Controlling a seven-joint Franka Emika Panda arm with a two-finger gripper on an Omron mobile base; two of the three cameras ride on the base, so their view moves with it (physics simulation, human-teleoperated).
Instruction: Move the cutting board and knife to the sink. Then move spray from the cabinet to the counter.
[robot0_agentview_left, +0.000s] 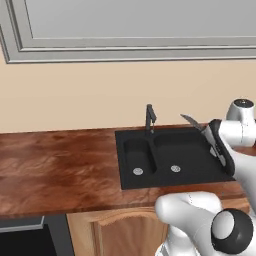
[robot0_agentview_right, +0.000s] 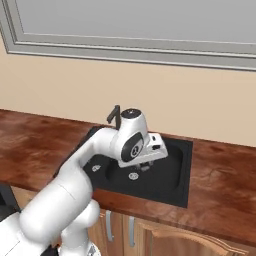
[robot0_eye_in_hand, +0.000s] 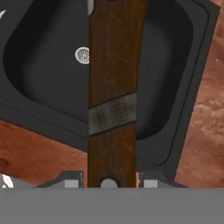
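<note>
Reddish-brown mottled counter (robot0_agentview_left: 55, 170) runs the full width below a beige wall, with the black double-basin sink (robot0_agentview_left: 170, 177) set into it; small basin to the left, larger basin to the right in the left base view, each with a round silver drain, and the slim dark faucet (robot0_agentview_left: 150, 118) standing at the back rim between them. White arm reaches over the larger basin, hand turned downward in the right base view. Gripper (robot0_agentview_right: 145, 165) is closed narrowly on the knife (robot0_eye_in_hand: 113, 96), holding it by the handle: in the hand view a brown wooden handle with a dull grey metal band across it fills the centre, clamped between the two finger tips at the bottom edge. Long axis of the handle runs straight away from the hand, bottom to top of that view, over the right-hand basin and its drain. In the left base view the thin silver blade (robot0_agentview_left: 191, 121) sticks out beyond the hand, slanting up and to the left, tip toward the back wall and the faucet side, above the rear rim of the sink. Knife is held in the air above the larger basin; not touching the basin floor as far as the views show. Whether the blade tip touches the rim cannot be told
</note>
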